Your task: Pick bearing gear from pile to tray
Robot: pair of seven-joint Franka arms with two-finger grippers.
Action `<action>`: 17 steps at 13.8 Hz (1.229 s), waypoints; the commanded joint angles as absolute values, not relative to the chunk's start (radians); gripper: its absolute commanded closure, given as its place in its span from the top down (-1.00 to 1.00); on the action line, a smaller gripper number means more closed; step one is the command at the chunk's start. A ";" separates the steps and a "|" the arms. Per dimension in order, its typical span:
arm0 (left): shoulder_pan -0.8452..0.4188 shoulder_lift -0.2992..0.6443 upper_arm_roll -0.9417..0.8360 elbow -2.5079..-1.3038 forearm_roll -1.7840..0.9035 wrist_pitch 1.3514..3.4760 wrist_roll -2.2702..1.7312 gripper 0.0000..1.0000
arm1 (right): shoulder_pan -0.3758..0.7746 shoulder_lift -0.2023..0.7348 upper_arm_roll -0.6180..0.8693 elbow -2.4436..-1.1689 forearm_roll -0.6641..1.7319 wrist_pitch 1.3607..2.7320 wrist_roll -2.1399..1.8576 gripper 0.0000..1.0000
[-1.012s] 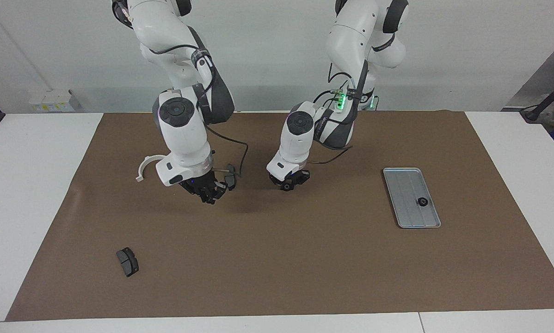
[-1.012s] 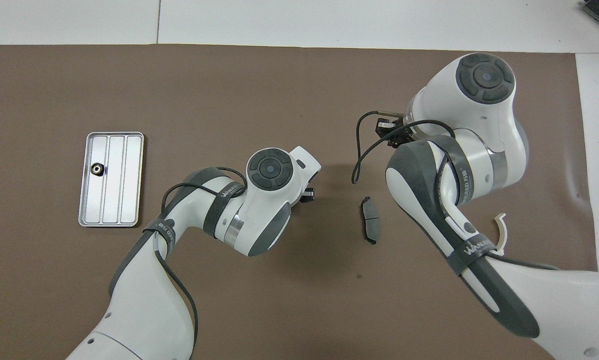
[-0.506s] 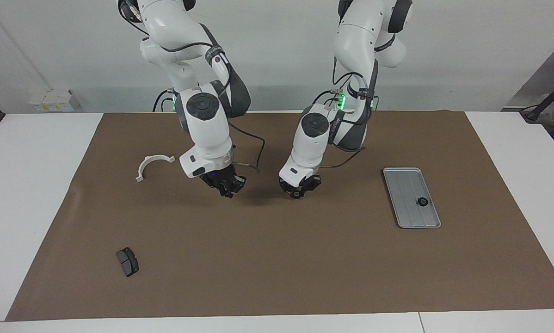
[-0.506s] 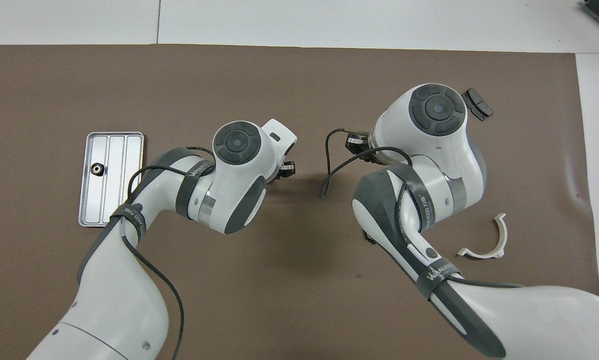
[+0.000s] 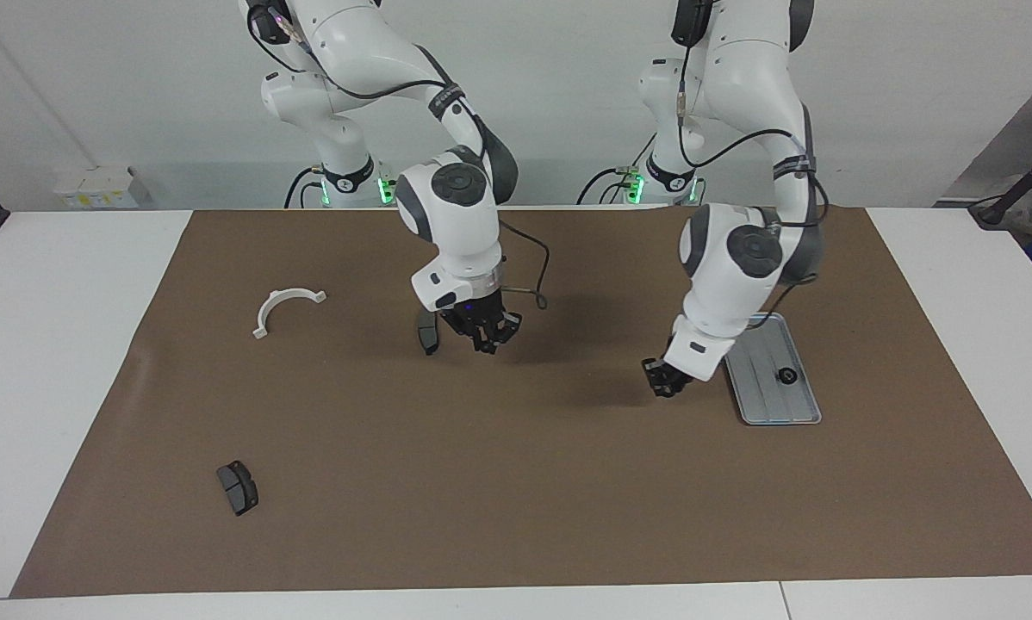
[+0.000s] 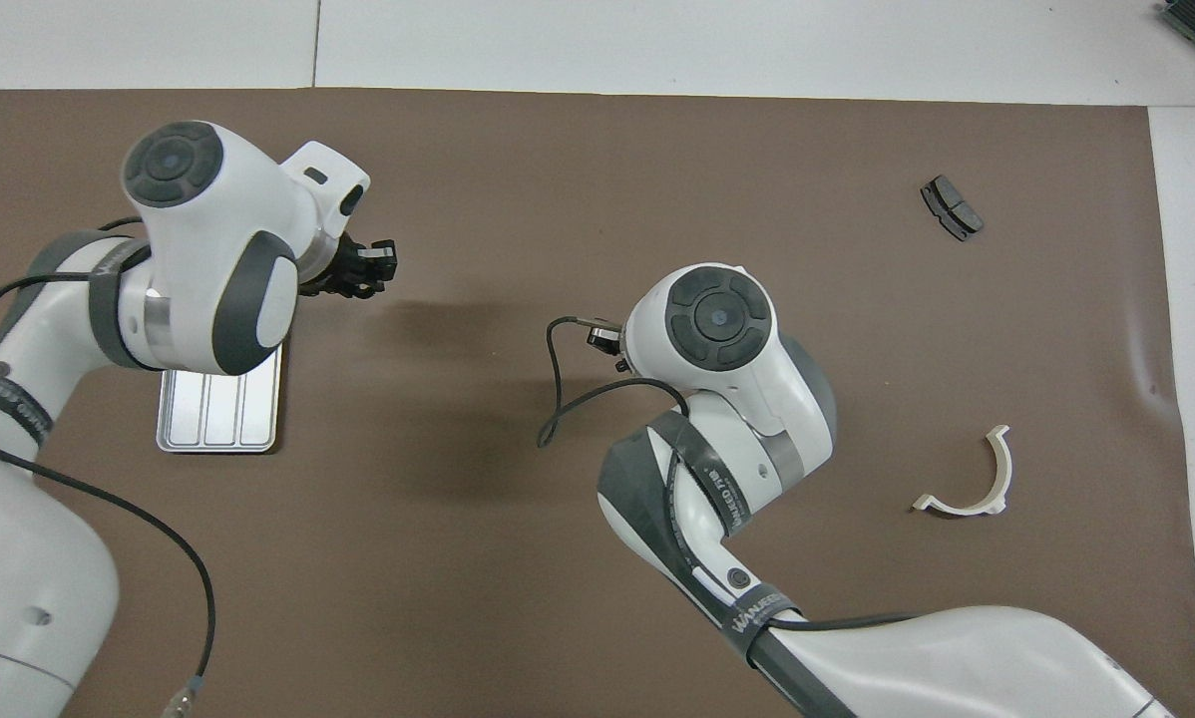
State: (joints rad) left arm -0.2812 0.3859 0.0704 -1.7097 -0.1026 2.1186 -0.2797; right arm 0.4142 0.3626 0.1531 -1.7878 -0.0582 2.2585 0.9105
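The silver tray lies on the brown mat toward the left arm's end and holds one black ring. My left gripper hangs low over the mat right beside the tray's edge, shut on a small dark part that looks like a black ring. In the overhead view the left gripper shows beside the tray, which the arm half covers. My right gripper hangs nearly closed over the middle of the mat, next to a dark brake pad.
A white curved bracket lies toward the right arm's end and also shows in the overhead view. A second brake pad lies farther from the robots, at that same end.
My left arm has swung from the middle of the mat to the tray's edge, carrying the small part. My right gripper has shifted toward the middle, uncovering the bracket and brake pad.
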 commanded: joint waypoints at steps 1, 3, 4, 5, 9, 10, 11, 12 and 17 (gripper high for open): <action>-0.174 0.325 0.058 -1.775 -0.095 2.063 -0.110 -0.98 | 0.457 0.400 0.153 -1.789 -0.049 2.304 0.948 -1.00; -0.114 0.301 0.058 -1.840 -0.095 2.075 0.015 -0.96 | 0.503 0.445 0.152 -1.783 -0.069 2.348 1.015 -1.00; -0.095 0.290 0.058 -1.871 -0.095 2.085 0.065 -0.96 | 0.508 0.449 0.152 -1.784 -0.078 2.355 1.022 -1.00; -0.080 0.279 0.058 -1.899 -0.095 2.098 0.101 -0.92 | 0.511 0.454 0.152 -1.786 -0.078 2.355 1.022 -0.92; -0.072 0.259 0.058 -1.959 -0.095 2.132 0.124 -0.67 | 0.519 0.463 0.152 -1.792 -0.078 2.356 1.022 1.00; -0.072 0.259 0.058 -1.957 -0.095 2.132 0.124 -0.47 | 0.514 0.459 0.150 -1.792 -0.080 2.358 1.013 1.00; -0.072 0.259 0.058 -1.956 -0.095 2.132 0.123 -0.23 | 0.505 0.448 0.149 -1.792 -0.080 2.353 1.006 1.00; -0.072 0.259 0.058 -1.953 -0.095 2.134 0.121 -0.01 | 0.483 0.431 0.149 -1.793 -0.081 2.347 1.003 1.00; -0.080 0.264 0.058 -1.922 -0.095 2.143 0.114 0.38 | 0.364 0.325 0.150 -1.795 -0.081 2.266 0.865 1.00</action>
State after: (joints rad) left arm -0.0753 0.2831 0.0587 -1.9105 -0.1027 2.1269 0.1121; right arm 0.4095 0.3812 0.1402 -1.7781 -0.0695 2.3049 0.9209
